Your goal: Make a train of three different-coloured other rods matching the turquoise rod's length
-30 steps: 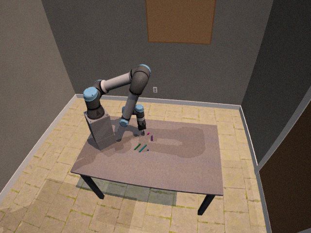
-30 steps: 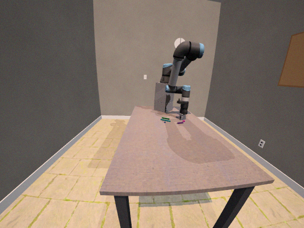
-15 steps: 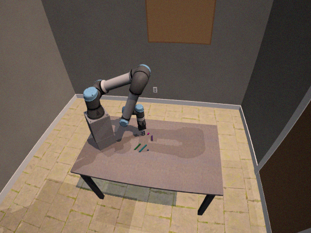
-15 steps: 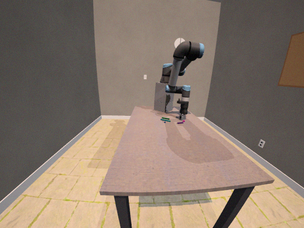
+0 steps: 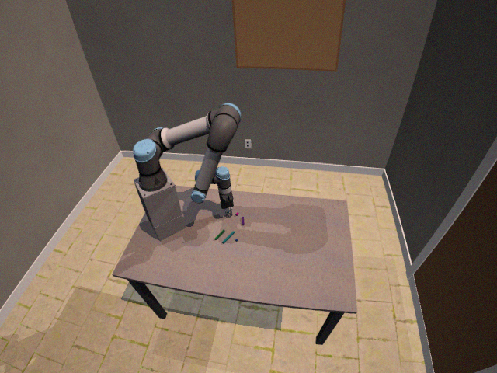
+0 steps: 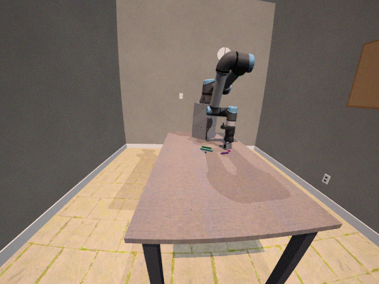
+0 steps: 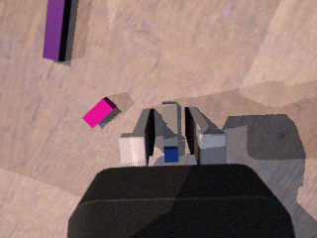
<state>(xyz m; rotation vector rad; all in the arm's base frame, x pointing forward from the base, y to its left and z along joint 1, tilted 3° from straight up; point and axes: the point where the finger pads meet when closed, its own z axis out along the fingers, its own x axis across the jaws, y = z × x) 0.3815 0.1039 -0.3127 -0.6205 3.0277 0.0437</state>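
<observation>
My gripper [image 7: 169, 122] stands low over the table, fingers open, with a narrow gap on each side of a grey rod [image 7: 171, 124] that lies flat between them. It also shows in the top view [image 5: 227, 212] and in the exterior view [image 6: 227, 148]. A short magenta rod [image 7: 99, 113] lies just to the left, apart from the fingers. A purple rod [image 7: 58, 30] lies farther off. In the top view the magenta rod [image 5: 237, 214], the purple rod [image 5: 242, 220], a green rod [image 5: 219, 235], the turquoise rod [image 5: 228, 237] and a tiny blue rod [image 5: 235, 239] lie separately.
The arm's grey pedestal [image 5: 159, 208] stands at the middle of one of the table's short sides, close behind the rods. The green and turquoise rods lie side by side, nearly parallel, in the exterior view too [image 6: 206, 148].
</observation>
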